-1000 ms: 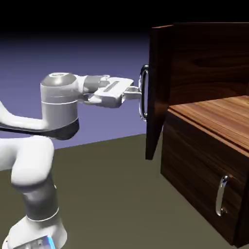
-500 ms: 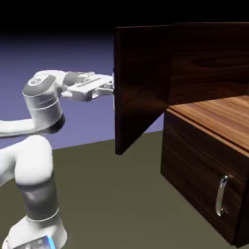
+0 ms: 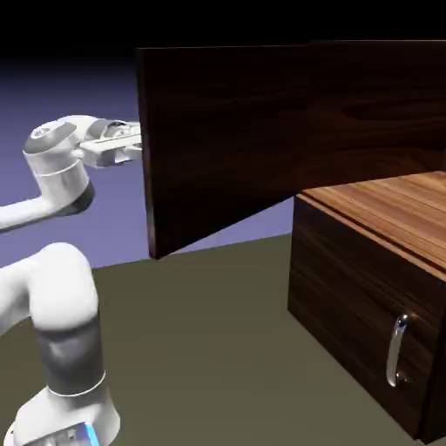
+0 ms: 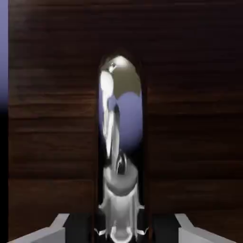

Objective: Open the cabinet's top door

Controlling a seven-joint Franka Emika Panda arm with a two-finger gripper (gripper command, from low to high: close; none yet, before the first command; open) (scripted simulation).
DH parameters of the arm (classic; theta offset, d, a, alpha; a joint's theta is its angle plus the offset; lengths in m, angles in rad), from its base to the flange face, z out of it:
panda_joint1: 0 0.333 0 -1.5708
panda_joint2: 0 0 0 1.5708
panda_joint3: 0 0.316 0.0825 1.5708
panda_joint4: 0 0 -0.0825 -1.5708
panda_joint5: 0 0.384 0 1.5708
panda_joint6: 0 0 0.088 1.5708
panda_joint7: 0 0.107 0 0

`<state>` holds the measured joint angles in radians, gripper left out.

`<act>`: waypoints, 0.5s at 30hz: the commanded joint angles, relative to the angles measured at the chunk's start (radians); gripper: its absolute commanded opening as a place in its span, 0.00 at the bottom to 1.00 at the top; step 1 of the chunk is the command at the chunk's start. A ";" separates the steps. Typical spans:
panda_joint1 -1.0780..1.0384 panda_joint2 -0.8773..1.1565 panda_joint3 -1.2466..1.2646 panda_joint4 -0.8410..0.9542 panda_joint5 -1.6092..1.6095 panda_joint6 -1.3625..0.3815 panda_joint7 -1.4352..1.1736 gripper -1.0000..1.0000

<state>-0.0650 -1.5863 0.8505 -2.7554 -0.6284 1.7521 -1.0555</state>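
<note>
The dark walnut cabinet (image 3: 348, 287) fills the exterior view's right. Its top door (image 3: 253, 139) stands swung far out to the left, its inner face toward the camera, so the long silver handle is hidden there. My white hand (image 3: 111, 142) reaches to the door's outer edge from the left, with the fingertips behind the panel. In the hand view the curved silver handle (image 4: 119, 128) runs upright against dark wood (image 4: 52, 118). My gripper (image 4: 121, 231) is around its middle, a grey fingertip (image 4: 54, 228) showing on each side.
The opened upper compartment shows a lighter wood floor (image 3: 396, 205). Below it sits the lower panel with its short silver handle (image 3: 398, 350). The arm's base and elbow (image 3: 61, 348) occupy the lower left, over the olive table (image 3: 218, 348).
The top door has swung much further open toward the left, from nearly edge-on to broadside. My hand has moved left with the handle, which is now hidden behind the panel.
</note>
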 commanded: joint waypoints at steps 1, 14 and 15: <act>-0.022 0.012 0.031 0.036 0.025 -0.037 0.001 0.00; -0.377 0.096 0.274 0.507 0.194 -0.444 -0.030 0.00; -0.405 0.099 0.285 0.543 0.201 -0.471 -0.034 0.00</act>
<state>-0.4703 -1.4879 1.1351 -2.2117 -0.4281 1.2799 -1.0899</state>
